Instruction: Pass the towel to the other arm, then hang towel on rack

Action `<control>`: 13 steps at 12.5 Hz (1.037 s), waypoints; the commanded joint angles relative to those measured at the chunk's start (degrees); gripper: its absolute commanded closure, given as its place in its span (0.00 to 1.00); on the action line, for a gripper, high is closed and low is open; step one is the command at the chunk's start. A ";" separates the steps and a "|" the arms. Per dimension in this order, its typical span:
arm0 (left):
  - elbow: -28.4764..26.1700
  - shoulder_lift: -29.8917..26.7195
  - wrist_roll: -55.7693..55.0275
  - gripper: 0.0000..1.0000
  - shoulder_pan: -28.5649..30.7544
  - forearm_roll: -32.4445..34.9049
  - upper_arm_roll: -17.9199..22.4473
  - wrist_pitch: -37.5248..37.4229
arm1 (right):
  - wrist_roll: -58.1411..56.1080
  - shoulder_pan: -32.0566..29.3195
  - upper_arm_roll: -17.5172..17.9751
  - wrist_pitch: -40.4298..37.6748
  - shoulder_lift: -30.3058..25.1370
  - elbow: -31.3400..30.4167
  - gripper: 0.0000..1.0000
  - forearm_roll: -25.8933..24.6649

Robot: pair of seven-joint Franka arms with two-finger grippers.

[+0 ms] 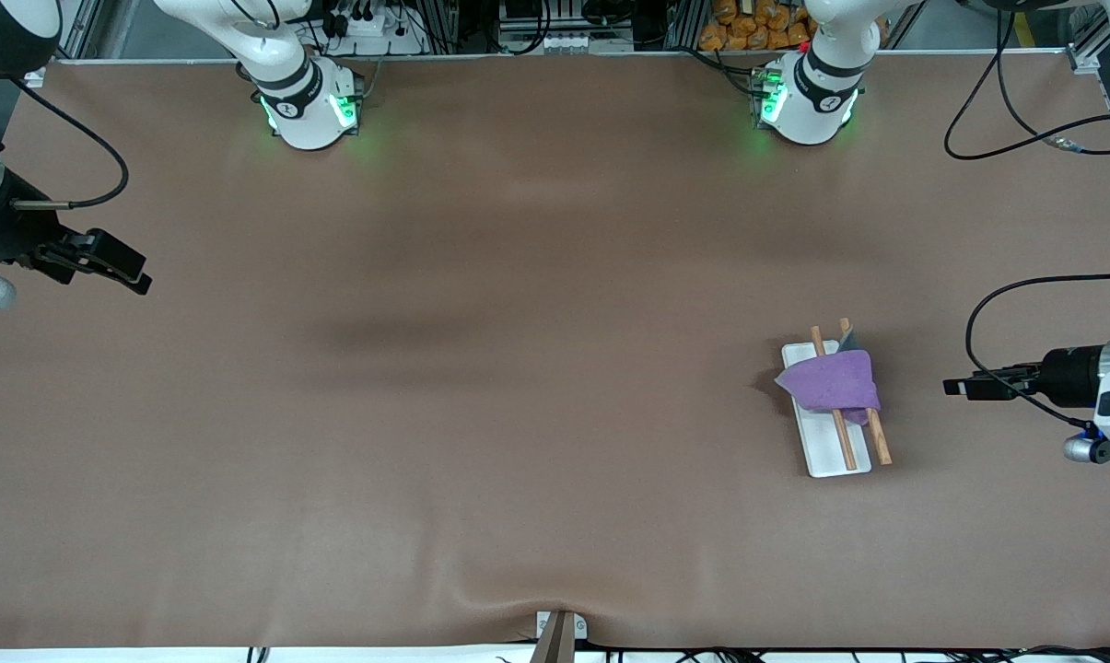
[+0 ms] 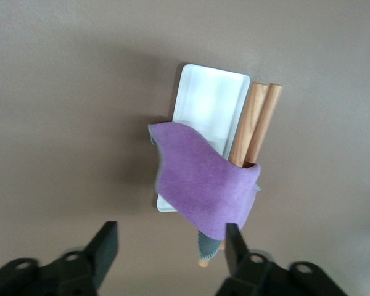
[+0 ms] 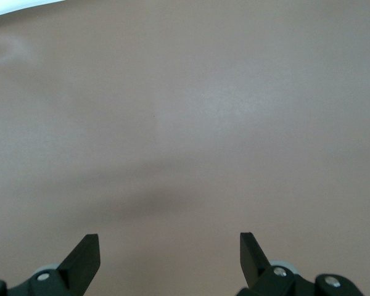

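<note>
Left gripper open and empty, right gripper open, waiting over table edge

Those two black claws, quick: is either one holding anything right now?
Left gripper: jaws open, empty.
Right gripper: jaws open, empty.

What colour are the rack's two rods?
Light brown wood; the rods show best in the left wrist view.
</note>
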 commanded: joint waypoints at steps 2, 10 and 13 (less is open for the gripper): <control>-0.56 -4.42 0.60 0.00 1.12 4.81 -0.66 -1.75 | -0.61 -0.43 0.17 -0.47 0.36 0.62 0.00 -0.94; -0.21 -10.92 13.43 0.00 0.24 17.57 -1.36 -1.67 | -0.52 -0.43 0.17 -0.03 0.36 0.53 0.00 -0.94; -0.30 -15.04 13.34 0.00 -0.02 18.99 -2.33 -1.67 | -0.52 -0.43 0.17 -0.12 0.36 0.53 0.00 -0.94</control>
